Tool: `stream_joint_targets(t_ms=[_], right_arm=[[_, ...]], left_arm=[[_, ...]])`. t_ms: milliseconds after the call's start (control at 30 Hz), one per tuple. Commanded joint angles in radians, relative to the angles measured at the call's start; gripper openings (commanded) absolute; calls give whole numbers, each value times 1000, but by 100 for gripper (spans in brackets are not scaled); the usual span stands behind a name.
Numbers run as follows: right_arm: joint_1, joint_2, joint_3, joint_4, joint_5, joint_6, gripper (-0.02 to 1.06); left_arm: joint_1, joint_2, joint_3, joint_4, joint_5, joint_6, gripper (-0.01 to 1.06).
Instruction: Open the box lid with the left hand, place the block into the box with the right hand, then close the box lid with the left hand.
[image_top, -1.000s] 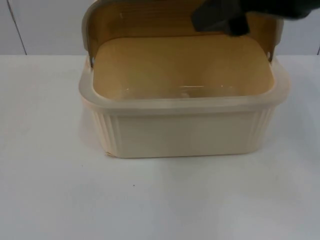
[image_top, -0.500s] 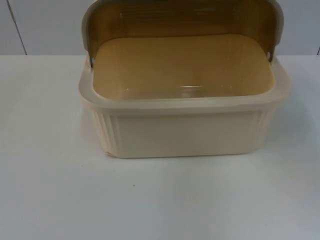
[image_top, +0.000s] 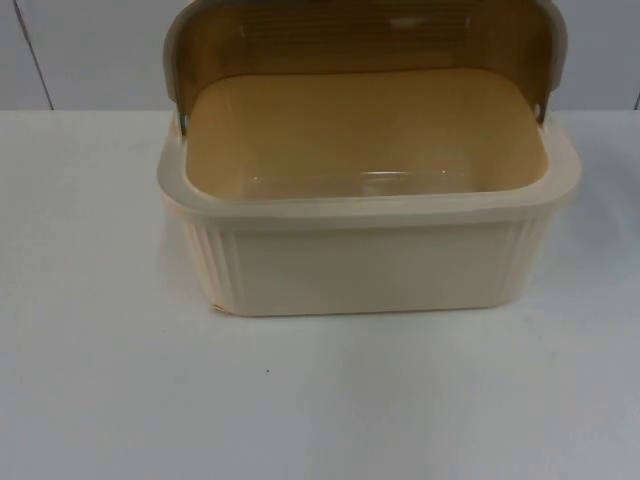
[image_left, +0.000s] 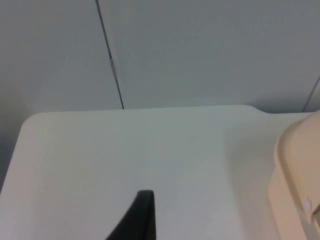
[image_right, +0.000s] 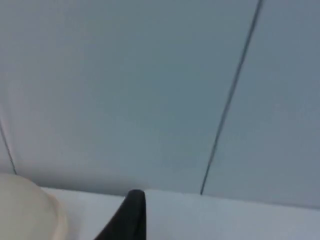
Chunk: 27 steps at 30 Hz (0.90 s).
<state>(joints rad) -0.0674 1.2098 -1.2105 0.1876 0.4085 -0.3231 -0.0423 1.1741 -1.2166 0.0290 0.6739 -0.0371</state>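
A cream ribbed box (image_top: 365, 265) stands in the middle of the table in the top view. Its cream lid (image_top: 360, 40) is swung up and stands behind the opening. What I see of the box's inside (image_top: 365, 130) is plain tan, and the front wall hides the near part of the floor. My left gripper (image_left: 141, 215) hovers over bare table left of the box, whose cream rim (image_left: 295, 170) is close by. My right gripper (image_right: 132, 212) is near the partition wall, with a rounded cream corner of the box (image_right: 27, 210) beside it.
The white table top (image_top: 320, 400) runs wide in front of the box and on both sides. The grey partition wall (image_top: 90, 50) with its dark seams closes the table's far edge just behind the lid.
One second ago a black gripper hung over the box's back right, in front of the lid. It has withdrawn upward out of the top view. The box and lid have not moved.
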Motion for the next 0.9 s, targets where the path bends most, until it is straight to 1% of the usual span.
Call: stream_joint_targets(t_ms=[0,133,200,267,333,667,767,833,867], right_arm=[[-30,-11,-1,-3,48,5,105],[-40,-11,44,-1,57,5,105],[-40,-11,79,1,79,5,105],[-40,-16,107,1,98,25,105],[-40,-17,120,1,98,28,105],[-40,-74,125,-3,118,36,105],[-40,-89,125,-3,113,36,105],[-40,-92,125,-3,113,36,105],[-40,-91,125,-3,111,36,105]], left_arm=[[-5,-7,7,7,1,-8,105],[-5,-7,7,7,1,-8,105],[-5,-7,7,7,1,-8,105],[-5,-7,7,7,1,-8,105],[-5,-7,7,7,1,-8,105],[-5,-7,7,17,7,-32,105],[-3,-5,7,38,68,-50,105],[-3,-5,7,41,74,-50,105],[-3,-5,7,70,83,-50,105]])
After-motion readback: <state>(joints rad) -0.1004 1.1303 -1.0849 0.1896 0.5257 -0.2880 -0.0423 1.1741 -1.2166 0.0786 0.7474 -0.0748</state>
